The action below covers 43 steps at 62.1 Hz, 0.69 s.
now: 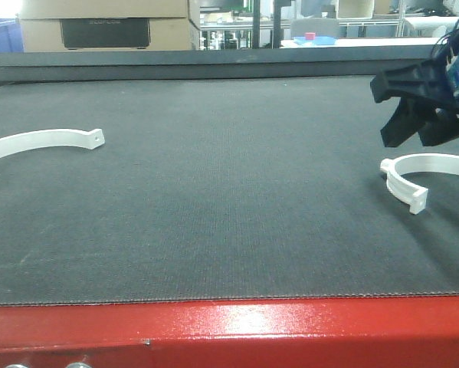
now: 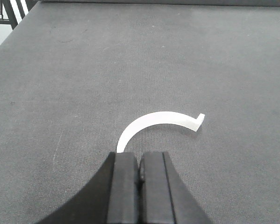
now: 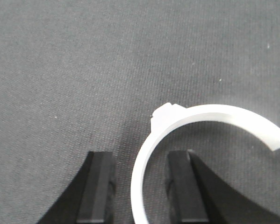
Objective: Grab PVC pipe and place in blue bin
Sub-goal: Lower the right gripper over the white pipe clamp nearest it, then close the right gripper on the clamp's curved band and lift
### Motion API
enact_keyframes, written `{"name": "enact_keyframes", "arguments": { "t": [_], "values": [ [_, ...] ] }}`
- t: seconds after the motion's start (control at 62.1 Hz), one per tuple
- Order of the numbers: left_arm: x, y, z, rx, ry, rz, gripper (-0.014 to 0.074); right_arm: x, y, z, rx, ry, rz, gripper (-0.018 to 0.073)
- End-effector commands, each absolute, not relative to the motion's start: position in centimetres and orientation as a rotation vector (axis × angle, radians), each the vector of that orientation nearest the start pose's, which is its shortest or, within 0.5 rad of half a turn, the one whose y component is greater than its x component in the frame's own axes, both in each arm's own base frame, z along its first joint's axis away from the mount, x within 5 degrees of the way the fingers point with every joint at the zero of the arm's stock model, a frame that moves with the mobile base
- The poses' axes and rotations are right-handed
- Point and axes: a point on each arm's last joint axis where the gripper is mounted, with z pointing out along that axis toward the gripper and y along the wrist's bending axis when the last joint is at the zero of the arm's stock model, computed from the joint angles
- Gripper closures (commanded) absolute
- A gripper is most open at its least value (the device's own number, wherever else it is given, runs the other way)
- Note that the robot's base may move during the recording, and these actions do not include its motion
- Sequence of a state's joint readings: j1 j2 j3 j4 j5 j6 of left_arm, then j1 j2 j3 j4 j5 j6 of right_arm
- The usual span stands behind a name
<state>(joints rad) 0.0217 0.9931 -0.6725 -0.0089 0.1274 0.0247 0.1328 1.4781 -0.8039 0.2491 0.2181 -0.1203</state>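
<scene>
My right gripper (image 3: 140, 157) is spread, straddling one end of a white PVC arc (image 3: 210, 112) that lies flat, opening toward 5 o'clock. My left gripper (image 2: 140, 161) is pressed together; a second PVC arc (image 2: 158, 116) lies just beyond at 12 o'clock, opening toward 6.

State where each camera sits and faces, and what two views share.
Front: behind the red table edge, faces across the dark mat; right gripper shows at right.
Left wrist: above the shut left gripper, looks down at a white curved plastic piece.
Right wrist: above the open right gripper, looks down at a second white curved piece.
Front and right wrist share that second piece.
</scene>
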Motion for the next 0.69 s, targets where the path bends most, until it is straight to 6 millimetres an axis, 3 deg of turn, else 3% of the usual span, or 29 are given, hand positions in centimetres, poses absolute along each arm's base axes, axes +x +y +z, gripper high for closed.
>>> {"name": "enact_keyframes", "arguments": {
  "t": [0.0,0.435,0.677],
  "values": [
    [21.3,0.4,31.5,-0.007,1.912,0.017,0.0708,29.7,4.4,22.1,-0.072,2.361,0.160,0.0386],
    [21.3,0.4,31.5,-0.007,1.912,0.017,0.0708,30.5,4.5,20.2,-0.068,2.399,0.149,0.0386],
    [21.3,0.4,31.6,-0.007,1.910,0.017,0.0708,30.7,4.4,20.2,-0.064,2.381,0.145,0.0387]
  ]
}}
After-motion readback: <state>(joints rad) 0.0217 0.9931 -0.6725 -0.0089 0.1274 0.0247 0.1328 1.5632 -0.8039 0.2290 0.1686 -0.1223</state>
